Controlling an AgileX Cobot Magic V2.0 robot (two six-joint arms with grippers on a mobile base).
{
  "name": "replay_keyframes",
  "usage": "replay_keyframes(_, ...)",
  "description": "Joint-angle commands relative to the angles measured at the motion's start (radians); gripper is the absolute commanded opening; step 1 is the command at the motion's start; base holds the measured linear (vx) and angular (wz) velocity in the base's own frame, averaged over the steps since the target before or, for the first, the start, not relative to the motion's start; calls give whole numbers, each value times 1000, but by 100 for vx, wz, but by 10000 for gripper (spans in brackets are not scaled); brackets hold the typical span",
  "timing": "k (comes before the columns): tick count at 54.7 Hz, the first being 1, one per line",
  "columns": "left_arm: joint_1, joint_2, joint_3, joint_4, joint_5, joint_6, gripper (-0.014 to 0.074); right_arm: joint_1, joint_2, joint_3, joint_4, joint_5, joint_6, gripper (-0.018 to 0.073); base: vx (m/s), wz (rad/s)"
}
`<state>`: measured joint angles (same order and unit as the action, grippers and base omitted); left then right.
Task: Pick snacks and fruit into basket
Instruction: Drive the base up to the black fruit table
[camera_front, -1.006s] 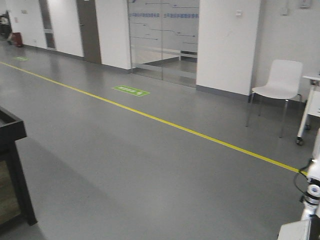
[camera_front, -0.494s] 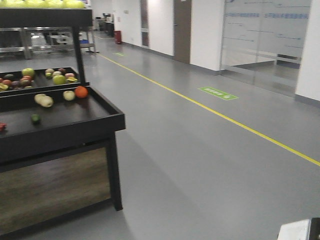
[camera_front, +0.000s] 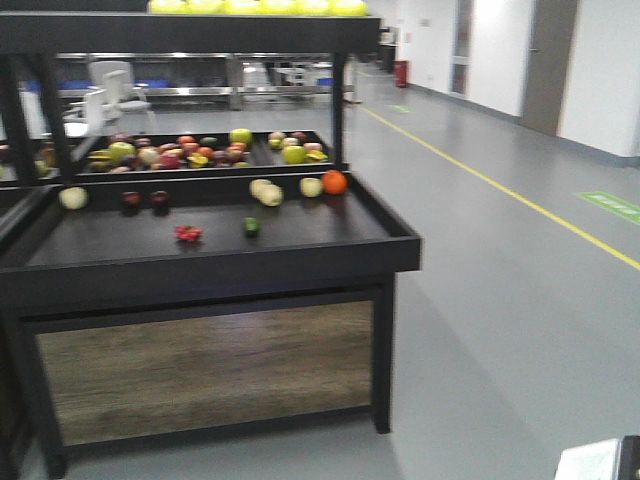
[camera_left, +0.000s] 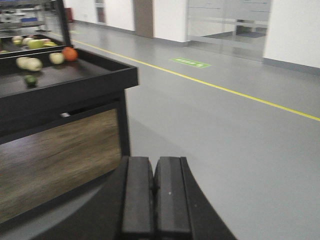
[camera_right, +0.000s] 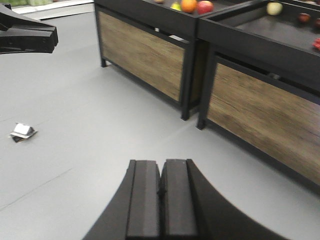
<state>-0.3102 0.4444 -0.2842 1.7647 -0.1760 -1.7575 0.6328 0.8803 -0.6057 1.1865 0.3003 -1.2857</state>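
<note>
A smooth grey floor (camera_front: 500, 330) is stretching down a long white-walled corridor, with a yellow line (camera_front: 520, 200) running along it and a green floor sticker (camera_front: 610, 205) lying just beyond that line; the left wrist view is showing a glass partition (camera_left: 225, 25) set into the far wall; a black produce stand (camera_front: 300, 255) with a wood-grain front panel (camera_front: 200, 370) is standing on the floor at the left; its lower tray is carrying a few scattered pieces, its rear tray (camera_front: 250, 172) is holding a mixed heap, and its top shelf (camera_front: 190, 32) is bearing a row of yellow-green fruit (camera_front: 260, 6); the small dark-green fruit (camera_front: 251, 226) is lying on the lower tray near the middle, apart from the rest, with a red cluster (camera_front: 187, 233) to its left and pale fruits (camera_front: 267, 192) and an orange (camera_front: 334, 182) behind it near the back rim; it is looking round, and the blur is leaving its long axis and heading impossible to tell; the left gripper (camera_left: 153, 161) is hanging above bare floor beside the stand's corner, its two black fingers pressed together with nothing between them; the right gripper (camera_right: 161, 162) is likewise hanging over bare floor, fingers closed against each other and holding nothing.
</note>
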Motion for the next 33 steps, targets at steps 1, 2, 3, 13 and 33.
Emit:
replay_keyframes(1, 2, 6, -29, 41, 23, -7, 3, -3, -9, -32, 18, -18, -5, -8, 15, 57)
replay_keyframes(2, 2, 6, -29, 41, 23, -7, 3, -3, -9, -32, 18, -18, -5, -8, 15, 57)
replay_keyframes(3, 2, 6, -29, 41, 23, -7, 3, -3, -9, -32, 18, -18, -5, -8, 15, 57)
replay_keyframes(13, 2, 6, -29, 41, 23, -7, 3, -3, -9, -32, 18, -18, -5, -8, 15, 56)
replay_keyframes(33, 2, 6, -29, 41, 23, -7, 3, -3, -9, -32, 18, -18, -5, -8, 14, 47)
